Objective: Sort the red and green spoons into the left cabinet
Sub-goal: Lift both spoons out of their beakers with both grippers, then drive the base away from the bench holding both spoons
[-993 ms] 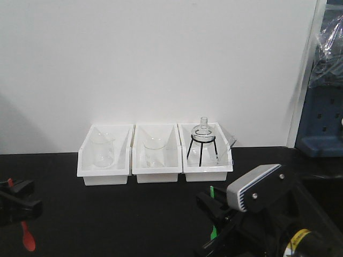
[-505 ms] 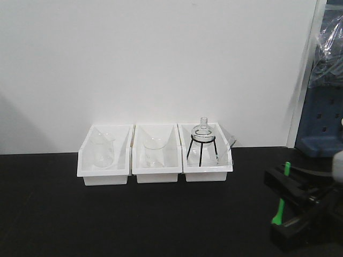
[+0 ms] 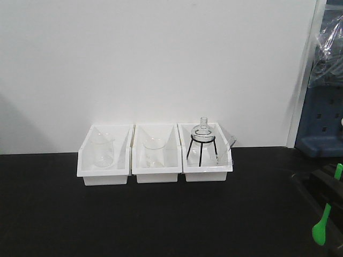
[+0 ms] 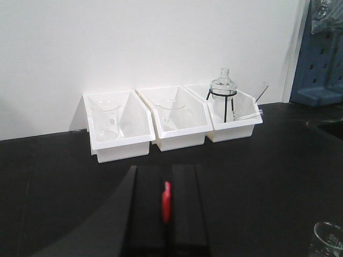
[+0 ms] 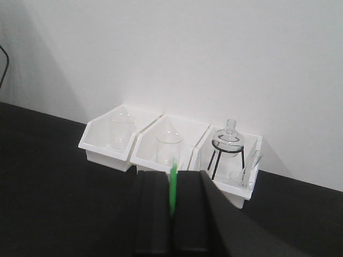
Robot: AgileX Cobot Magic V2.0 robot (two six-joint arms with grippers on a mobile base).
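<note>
- The black tabletop [image 3: 134,219] runs back to a plain white wall [image 3: 161,64]. Its whole front stretch, from the bins to the near edge, is bare dark surface except for one glass beaker.
- Three white open-fronted bins stand in a row with their backs to the wall and their sides touching: left bin [image 3: 104,174], middle bin [image 3: 155,172], right bin [image 3: 208,172].
- A blue perforated panel [image 3: 324,118] rises past the table's right end, with crumpled clear plastic wrap [image 3: 329,48] above it.
- There are three glass beakers: one in the left bin [image 3: 102,151], one in the middle bin [image 3: 154,151], and a third [image 4: 328,242] alone on the table at the lower right corner of the left wrist view.
- One round glass flask [image 3: 203,132] sits on a black tripod stand [image 3: 201,150] in the right bin, with thin glass rods [image 3: 228,145] leaning beside it.
- There are two spoons, one in each gripper.
- The left gripper [image 4: 165,174] has its black fingers pressed together on the red spoon [image 4: 166,201], which lies along the gap between them. It is held over the table in front of the bins.
- The right gripper [image 5: 172,179] pinches the green spoon [image 5: 173,195]. In the front view it is at the far right edge, with the bowl hanging low.
</note>
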